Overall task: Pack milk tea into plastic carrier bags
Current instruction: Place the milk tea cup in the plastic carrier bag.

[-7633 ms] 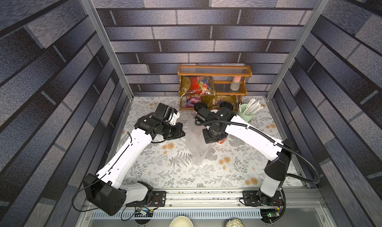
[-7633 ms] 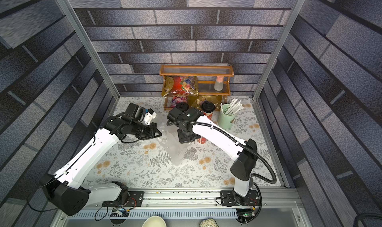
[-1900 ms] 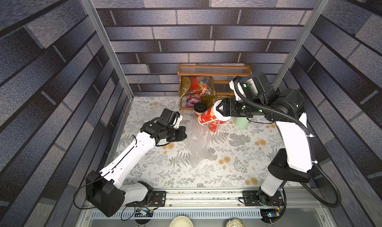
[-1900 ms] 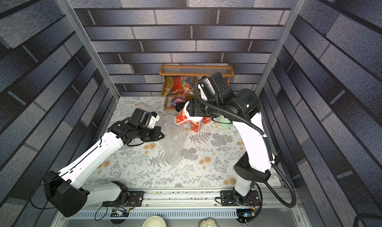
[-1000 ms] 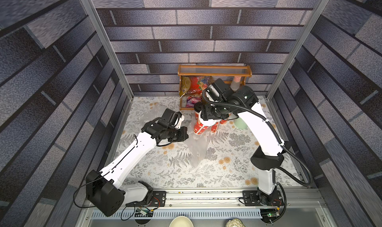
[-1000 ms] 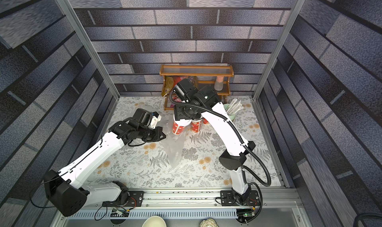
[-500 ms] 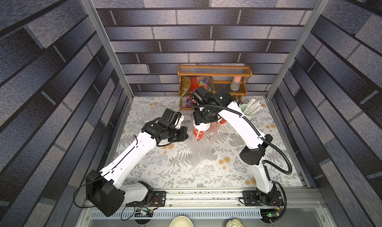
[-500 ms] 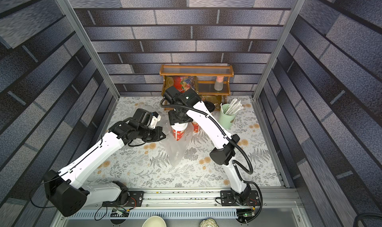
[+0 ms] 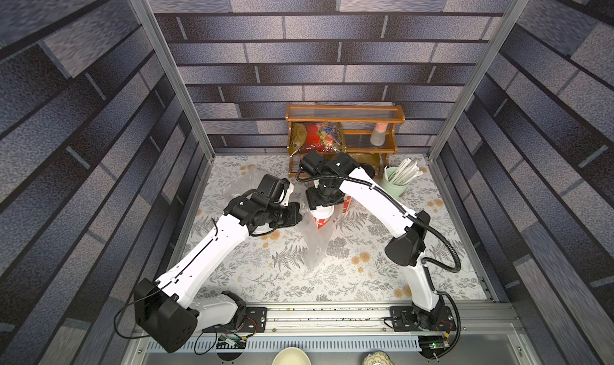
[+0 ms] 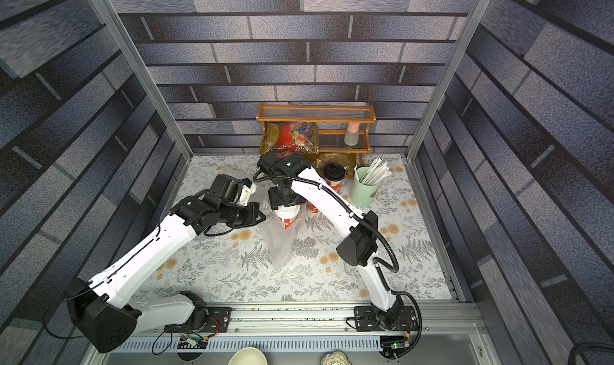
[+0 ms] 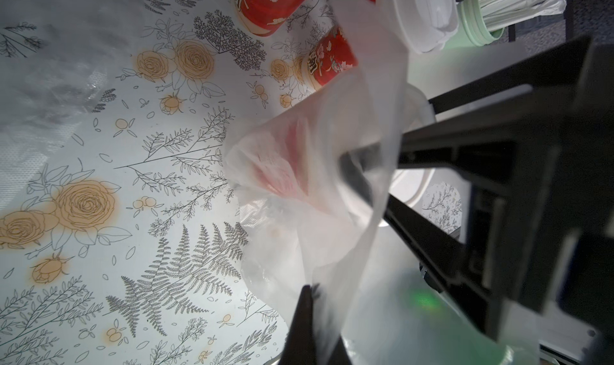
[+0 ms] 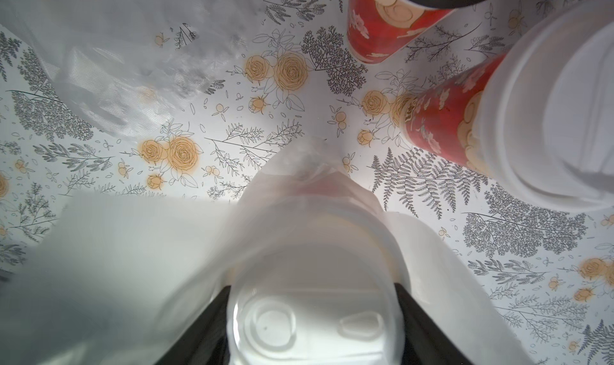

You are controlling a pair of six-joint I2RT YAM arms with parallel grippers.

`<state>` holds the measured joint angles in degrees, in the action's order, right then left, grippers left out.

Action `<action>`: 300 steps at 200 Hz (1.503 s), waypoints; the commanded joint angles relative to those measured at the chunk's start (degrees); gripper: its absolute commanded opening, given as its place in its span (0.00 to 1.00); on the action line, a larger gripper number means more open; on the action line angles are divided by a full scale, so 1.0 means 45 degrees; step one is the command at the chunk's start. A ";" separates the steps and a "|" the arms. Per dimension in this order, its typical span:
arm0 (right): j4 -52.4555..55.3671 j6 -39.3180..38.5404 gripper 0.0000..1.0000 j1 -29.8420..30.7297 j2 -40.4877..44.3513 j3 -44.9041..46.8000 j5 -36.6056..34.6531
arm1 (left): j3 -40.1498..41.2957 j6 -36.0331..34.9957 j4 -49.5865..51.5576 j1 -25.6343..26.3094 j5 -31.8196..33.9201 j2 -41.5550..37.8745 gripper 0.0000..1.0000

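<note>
Right wrist | right end effector [image 12: 314,316] clasps domed cup [image 12: 315,273] | left end effector [image 9: 298,214] pinches bag [image 9: 315,248]

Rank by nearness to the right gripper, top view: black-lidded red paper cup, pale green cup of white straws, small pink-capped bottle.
1. Black-lidded red paper cup, right and back.
2. Pale green cup of white straws, farther right.
3. Small pink-capped bottle, on the back shelf.

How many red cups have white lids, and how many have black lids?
Red paper cups with white lids: 2
Red paper cups with black lids: 2
Total in view: 4
</note>
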<state>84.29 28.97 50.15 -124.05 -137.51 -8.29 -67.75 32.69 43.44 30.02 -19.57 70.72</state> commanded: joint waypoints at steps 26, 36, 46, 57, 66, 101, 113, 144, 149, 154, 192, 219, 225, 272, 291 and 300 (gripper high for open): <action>-0.0987 0.0221 0.55 0.0108 0.0407 0.1496 -0.0195 | 0.0315 0.1158 -0.0719 -0.0018 0.0522 -0.1086 0.00; -0.0996 0.0192 0.55 0.0122 0.0434 0.1691 -0.0219 | 0.0395 0.1351 -0.0848 -0.0011 0.0437 -0.1179 0.01; -0.1024 0.0141 0.56 0.0118 0.0527 0.1879 -0.0274 | 0.0490 0.1503 -0.0955 0.0008 0.0306 -0.1263 0.02; -0.1122 0.0067 0.57 0.0108 0.0691 0.2140 -0.0243 | 0.0552 0.1618 -0.0999 0.0026 0.0092 -0.1268 0.03; -0.1191 0.0019 0.58 0.0113 0.0838 0.2269 -0.0185 | 0.0544 0.1594 -0.0895 0.0083 -0.0005 -0.1238 0.06; -0.1188 -0.0094 0.71 0.0177 0.1196 0.2173 0.0219 | -0.0024 0.0746 0.0146 0.0032 0.0754 -0.0969 0.51; -0.1075 -0.0090 0.73 0.0214 0.1271 0.2001 0.0264 | -0.0246 0.0468 0.0314 -0.0139 0.0639 -0.0819 0.57; -0.0785 -0.0037 0.77 0.0269 0.1525 0.1549 0.0108 | -0.0816 -0.0131 0.0361 -0.0474 0.0050 -0.0387 0.60; -0.0764 -0.0039 0.77 0.0261 0.1593 0.1500 0.0086 | -0.0917 -0.0228 0.0366 -0.0513 -0.0026 -0.0292 0.60; -0.0763 -0.0048 0.78 0.0277 0.1642 0.1477 0.0089 | -0.1000 -0.0321 0.0377 -0.0551 -0.0101 -0.0195 0.60; -0.0591 -0.0046 0.83 0.0282 0.1648 0.1280 0.0148 | -0.1667 -0.0954 0.0596 -0.0791 -0.0558 0.0520 0.54; -0.0534 -0.0037 0.82 0.0299 0.2040 0.1218 0.0120 | -0.1690 -0.1050 0.0484 -0.0773 -0.0840 0.0652 0.44; -0.0505 -0.0036 0.82 0.0272 0.2130 0.1153 0.0110 | -0.1703 -0.1063 0.0483 -0.0761 -0.0881 0.0670 0.42; 0.0471 -0.0163 0.82 0.0272 0.2443 -0.0574 -0.0647 | -0.1762 -0.1177 0.0466 -0.0734 -0.0973 0.0764 0.28; 0.0795 -0.0321 0.82 0.0177 0.2605 -0.1184 -0.1109 | -0.1786 -0.1174 0.0503 -0.0734 -0.1023 0.0808 0.21; 0.0831 -0.0393 0.82 0.0067 0.2735 -0.1259 -0.1320 | -0.1800 -0.1170 0.0506 -0.0734 -0.1037 0.0808 0.18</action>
<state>83.99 28.21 50.94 -115.37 -140.22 -10.33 -74.00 28.67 44.45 26.74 -22.96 73.80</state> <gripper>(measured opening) 0.821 0.212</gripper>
